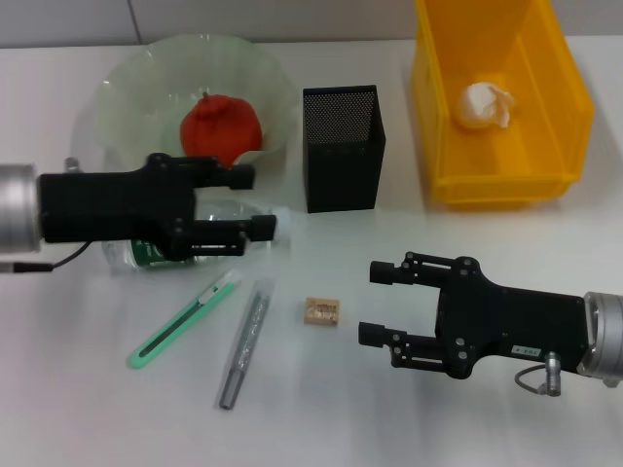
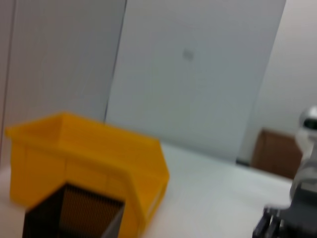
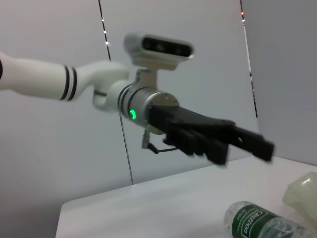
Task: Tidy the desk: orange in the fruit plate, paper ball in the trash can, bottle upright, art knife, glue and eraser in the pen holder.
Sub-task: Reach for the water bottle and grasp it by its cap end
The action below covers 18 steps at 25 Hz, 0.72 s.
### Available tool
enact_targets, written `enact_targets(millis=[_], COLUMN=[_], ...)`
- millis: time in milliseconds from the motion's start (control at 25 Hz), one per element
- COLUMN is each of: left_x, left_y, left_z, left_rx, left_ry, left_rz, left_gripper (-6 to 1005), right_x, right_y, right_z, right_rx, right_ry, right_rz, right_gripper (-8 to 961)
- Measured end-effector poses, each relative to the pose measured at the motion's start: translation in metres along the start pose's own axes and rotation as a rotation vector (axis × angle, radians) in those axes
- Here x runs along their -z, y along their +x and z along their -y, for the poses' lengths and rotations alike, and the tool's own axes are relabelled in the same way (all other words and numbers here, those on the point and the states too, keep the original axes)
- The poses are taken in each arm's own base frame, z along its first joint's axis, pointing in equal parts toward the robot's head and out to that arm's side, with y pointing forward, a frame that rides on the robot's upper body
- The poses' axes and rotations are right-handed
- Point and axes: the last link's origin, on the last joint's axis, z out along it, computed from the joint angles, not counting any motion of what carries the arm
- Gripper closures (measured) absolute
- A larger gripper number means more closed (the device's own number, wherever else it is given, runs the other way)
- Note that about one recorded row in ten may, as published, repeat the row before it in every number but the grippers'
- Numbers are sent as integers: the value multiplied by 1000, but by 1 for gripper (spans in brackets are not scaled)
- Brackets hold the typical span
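Above the lying bottle | left tool open, seemingly clear | right tool open beside eraser

A white desk carries everything. At the back left sits the pale green fruit plate; to its right stands the black mesh pen holder, and further right the yellow trash can. In front of the plate, the bottle lies on its side, partly hidden by an arm above it. Nearer the front, a green art knife lies at a slant, with a grey glue stick just beside it on the right. The small tan eraser lies to the right of the glue stick, apart from it.
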Motion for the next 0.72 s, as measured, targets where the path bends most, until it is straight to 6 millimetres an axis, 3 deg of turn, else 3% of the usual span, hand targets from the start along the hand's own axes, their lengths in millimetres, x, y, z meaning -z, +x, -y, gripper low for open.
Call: enact_targets(millis=[80, 160, 320, 720], left_x=[0, -13, -25, -25], left_y=[0, 10, 15, 19], left_z=[0, 8, 11, 16], left_rx=[0, 20, -6, -17], left_ry=[0, -6, -5, 25], left_rz=[0, 141, 194, 200], left_gripper=[270, 270, 270, 271], right_x=[0, 0, 1, 7], right_y=[0, 0, 4, 12], right_z=[0, 0, -3, -7], right_rx=[0, -1, -21, -46], right_ry=[0, 1, 3, 29], right_rz=[0, 0, -1, -11], right_gripper=[269, 269, 269, 269])
